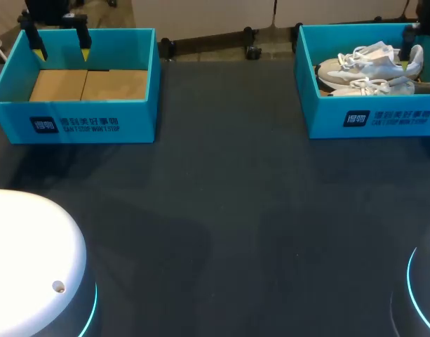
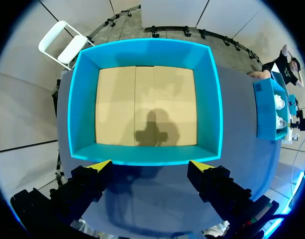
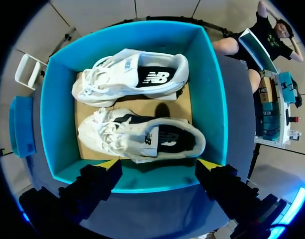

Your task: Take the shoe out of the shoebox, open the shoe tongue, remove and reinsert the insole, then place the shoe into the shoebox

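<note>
Two white shoes lie side by side in the blue shoebox (image 1: 383, 118) at the table's far right. In the right wrist view the nearer shoe (image 3: 142, 137) lies just ahead of and below my right gripper (image 3: 158, 163), with the other shoe (image 3: 130, 74) beyond it. Both have dark insoles showing. My right gripper (image 1: 413, 55) hangs over the box's right end, open and empty. My left gripper (image 1: 61, 53) hangs open and empty over the near side of a second blue box (image 1: 74, 123), which holds nothing but its cardboard floor (image 2: 147, 104).
The two boxes stand at the far left and far right of the dark table (image 1: 222, 210), with bare tabletop between and in front of them. The white arm bases (image 1: 32, 267) sit at the near corners.
</note>
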Available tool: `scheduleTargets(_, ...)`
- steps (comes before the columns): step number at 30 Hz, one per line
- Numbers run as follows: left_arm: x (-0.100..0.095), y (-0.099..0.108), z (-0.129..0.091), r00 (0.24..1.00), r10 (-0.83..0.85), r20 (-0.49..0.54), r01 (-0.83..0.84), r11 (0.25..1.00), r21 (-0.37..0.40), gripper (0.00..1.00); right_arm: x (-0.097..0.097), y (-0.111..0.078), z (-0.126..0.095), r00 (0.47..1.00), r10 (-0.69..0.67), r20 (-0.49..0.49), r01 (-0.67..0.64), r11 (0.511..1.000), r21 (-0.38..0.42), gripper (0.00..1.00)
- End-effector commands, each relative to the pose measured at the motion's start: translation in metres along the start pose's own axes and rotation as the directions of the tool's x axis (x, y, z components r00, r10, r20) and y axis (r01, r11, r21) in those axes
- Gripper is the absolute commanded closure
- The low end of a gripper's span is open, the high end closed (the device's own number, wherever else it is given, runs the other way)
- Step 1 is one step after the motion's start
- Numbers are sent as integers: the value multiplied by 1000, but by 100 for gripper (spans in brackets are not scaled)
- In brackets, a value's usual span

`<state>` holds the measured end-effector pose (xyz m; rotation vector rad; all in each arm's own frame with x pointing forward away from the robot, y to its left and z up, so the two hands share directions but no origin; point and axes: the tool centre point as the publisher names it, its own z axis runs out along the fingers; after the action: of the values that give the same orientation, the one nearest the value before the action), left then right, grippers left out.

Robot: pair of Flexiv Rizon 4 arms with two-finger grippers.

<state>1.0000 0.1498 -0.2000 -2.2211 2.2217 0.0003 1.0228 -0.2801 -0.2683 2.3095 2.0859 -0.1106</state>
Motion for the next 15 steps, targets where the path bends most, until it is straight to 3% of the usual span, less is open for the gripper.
scheduleTargets(1,0,0,0,1000,0,0,0,1000,0,0,-7,3,7,1000,6,0,-6,1000,4,5)
scheduleTargets(5,0,0,0,1000,0,0,0,1000,0,0,-12,3,13,1000,9,18,-10,1000,11,8)
scheduleTargets(7,0,0,0,1000,0,0,0,1000,0,0,-18,3,18,1000,16,21,-16,1000,19,18)
scheduleTargets(11,0,0,0,1000,0,0,0,1000,0,0,-27,5,25,999,41,16,-42,998,42,20)
scheduleTargets(13,0,0,0,1000,0,0,0,1000,0,0,-31,5,27,998,58,24,-59,997,48,29)
scheduleTargets(15,0,0,0,1000,0,0,0,1000,0,0,-36,5,29,997,68,23,-70,996,52,24)
